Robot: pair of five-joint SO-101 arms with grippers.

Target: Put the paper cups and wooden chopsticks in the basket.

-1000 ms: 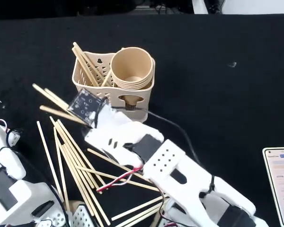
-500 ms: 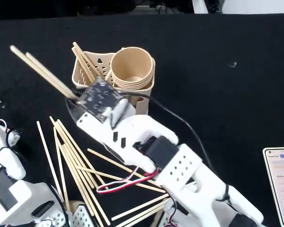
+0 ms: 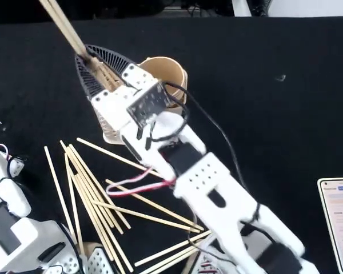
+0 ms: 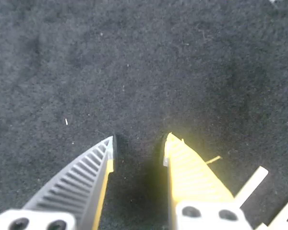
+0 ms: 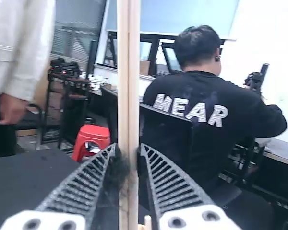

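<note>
Right tool point(image 5: 127, 147): pinched on two wooden chopsticks point(image 5: 128, 72), which are held raised over the basket point(image 3: 110, 135) at the far-left of the surface point(image 3: 286, 125).
Paper cups point(image 3: 166, 68): stacked in the basket.
Loose chopsticks point(image 3: 91, 188): scattered toward the front-left edge.
Left tool point(image 4: 138, 141): partly spread, nothing held, above bare surface.

The right hand point(image 3: 87, 57) rose from low over the desk point(image 3: 286, 114), just in front of the basket point(image 3: 111, 136), and swung up and back until it hung over the basket's side away from the paper cups point(image 3: 167, 69). The chopsticks point(image 3: 63, 25) clamped between its fingers went with it: they had lain nearly flat beside the basket, then tilted up, and ended pointing steeply away, past the frame's top edge. The arm stretched out behind it and came to cover most of the basket.
</note>
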